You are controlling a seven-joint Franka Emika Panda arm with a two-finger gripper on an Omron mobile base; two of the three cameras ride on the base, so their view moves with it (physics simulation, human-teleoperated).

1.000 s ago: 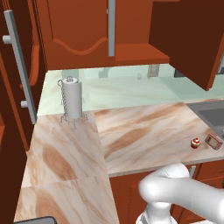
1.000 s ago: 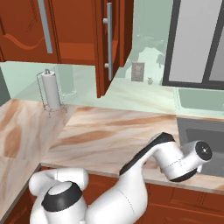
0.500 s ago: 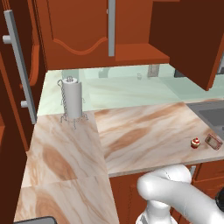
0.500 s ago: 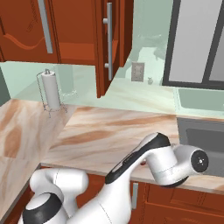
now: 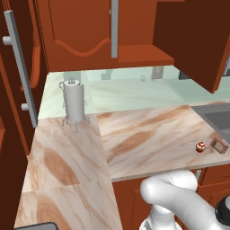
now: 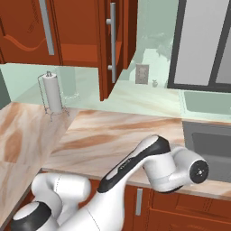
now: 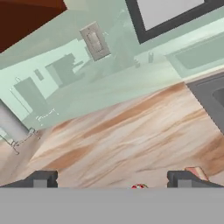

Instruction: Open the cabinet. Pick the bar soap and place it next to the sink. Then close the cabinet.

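The cabinet (image 5: pixel 90 31) hangs over the counter with its right door (image 5: pixel 193 40) swung open and its left door shut. In the right base view that open door (image 6: pixel 121 45) stands edge-on with its grey handle. The bar soap (image 5: pixel 219 145) lies on the counter beside the sink (image 5: pixel 220 117), with a small red-and-white cupcake (image 5: pixel 200 146) just left of it. In the hand view my gripper (image 7: pixel 112 180) is open and empty, low over the counter. The soap (image 7: pixel 197 172) peeks out by the right fingertip (image 7: pixel 183 179). The sink (image 7: pixel 210 94) lies at the right.
A paper-towel holder (image 5: pixel 74 101) stands at the back of the counter's corner. A wall outlet (image 7: pixel 94 41) is behind the counter, and a window is behind the sink. A tall dark unit with a grey handle (image 5: pixel 20 67) borders the left. My arm (image 6: pixel 153 162) folds low at the counter's front edge.
My arm has folded further, its elbow rising and the hand shifting slightly at the counter's front edge. The soap, the cupcake and the cabinet doors have not moved. The jaws stay open.
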